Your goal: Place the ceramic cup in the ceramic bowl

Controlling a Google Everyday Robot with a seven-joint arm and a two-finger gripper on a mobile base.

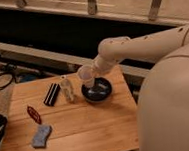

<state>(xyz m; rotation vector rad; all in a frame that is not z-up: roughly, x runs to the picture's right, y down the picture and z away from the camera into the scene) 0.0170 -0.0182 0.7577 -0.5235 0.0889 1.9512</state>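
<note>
The ceramic cup [86,74] is pale whitish-pink and tilted, held in the air at the end of my white arm. It hangs over the left rim of the dark blue-black ceramic bowl [97,90], which sits on the wooden table [88,126] near its far right. My gripper [93,70] is right behind the cup, at its right side, shut on it.
A small clear bottle [66,88] stands just left of the bowl. A black ribbed block [52,93] lies further left. A red object [34,114] and a blue sponge [40,136] lie at the front left. Cables [0,81] lie beyond the table's left edge.
</note>
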